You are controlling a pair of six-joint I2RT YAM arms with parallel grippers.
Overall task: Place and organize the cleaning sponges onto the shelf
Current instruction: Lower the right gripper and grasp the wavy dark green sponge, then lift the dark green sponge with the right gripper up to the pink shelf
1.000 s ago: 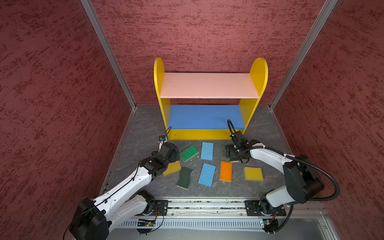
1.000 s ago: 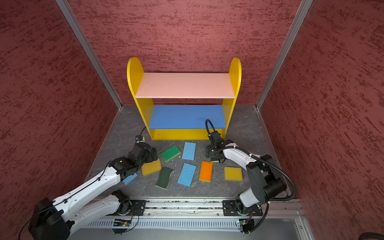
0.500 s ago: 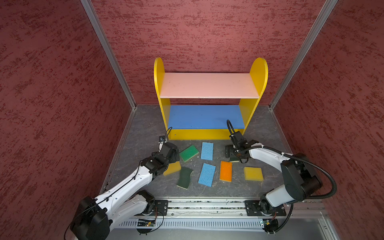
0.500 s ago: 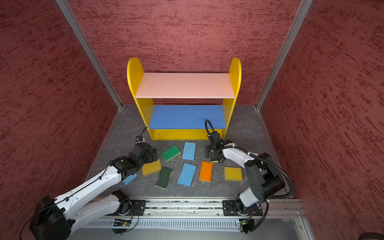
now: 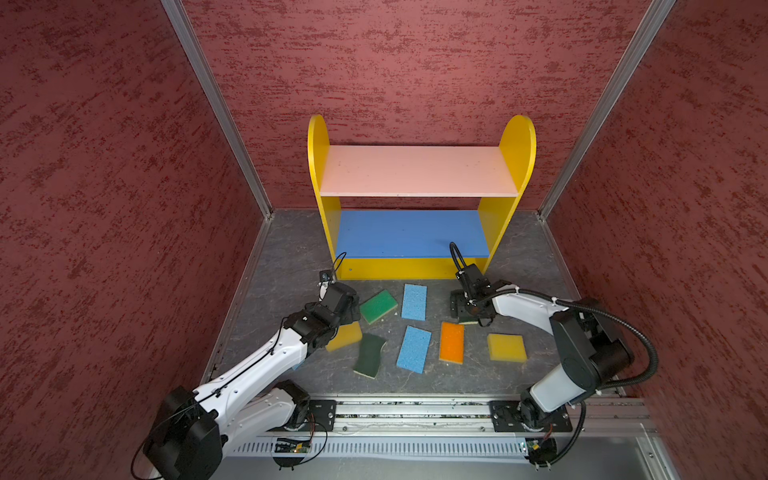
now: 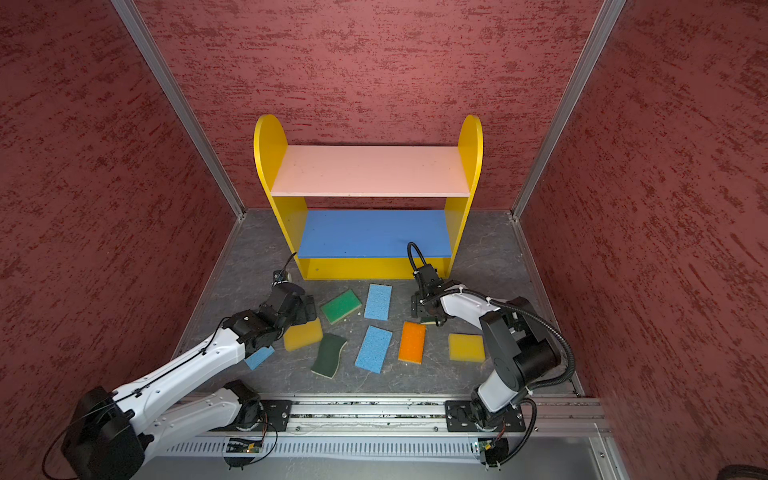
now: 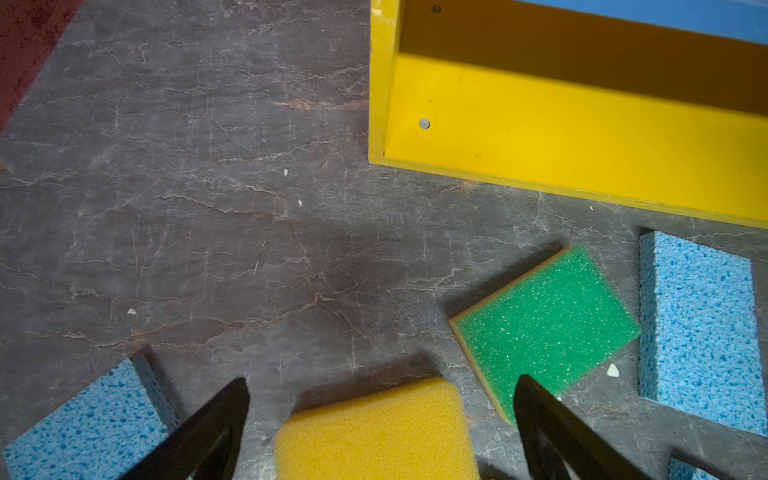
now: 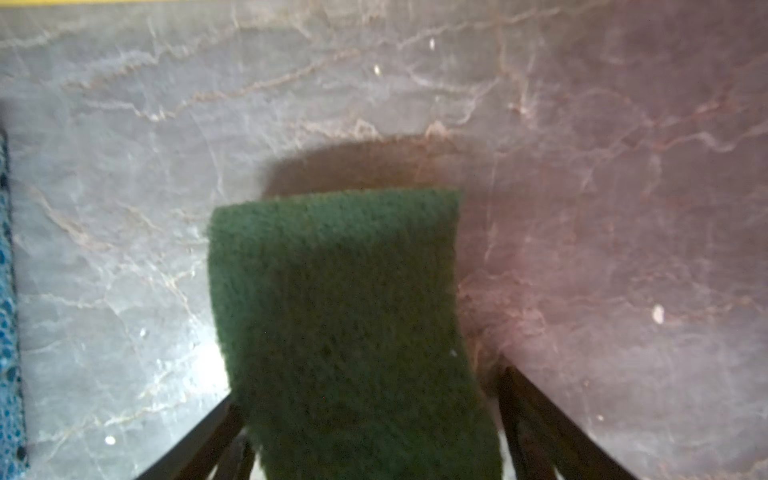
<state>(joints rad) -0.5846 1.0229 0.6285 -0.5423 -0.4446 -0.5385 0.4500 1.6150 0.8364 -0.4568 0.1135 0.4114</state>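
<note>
The shelf (image 5: 415,170) (image 6: 370,170) stands at the back with bare boards. Sponges lie on the floor in front of it: bright green (image 5: 378,306), two blue (image 5: 414,302) (image 5: 414,349), orange (image 5: 451,343), yellow (image 5: 507,347), a dark green wavy one (image 5: 370,355). My left gripper (image 7: 381,381) (image 5: 351,316) is open, its fingers well above the floor near a thick yellow sponge (image 7: 374,432) without touching it. A third blue sponge (image 7: 83,419) lies beside it. My right gripper (image 8: 370,386) (image 5: 469,309) is low over another dark green sponge (image 8: 340,316). Its jaws straddle that sponge, and a sliver of floor shows at one finger.
The grey marbled floor (image 5: 291,249) is boxed in by red walls (image 5: 124,166) on three sides. A metal rail (image 5: 415,409) carrying both arm bases runs along the front. The shelf's yellow bottom board (image 7: 582,137) lies close ahead of the left gripper.
The right gripper's jaws have narrowed a little around the dark green sponge. The left arm and the loose sponges have barely moved.
</note>
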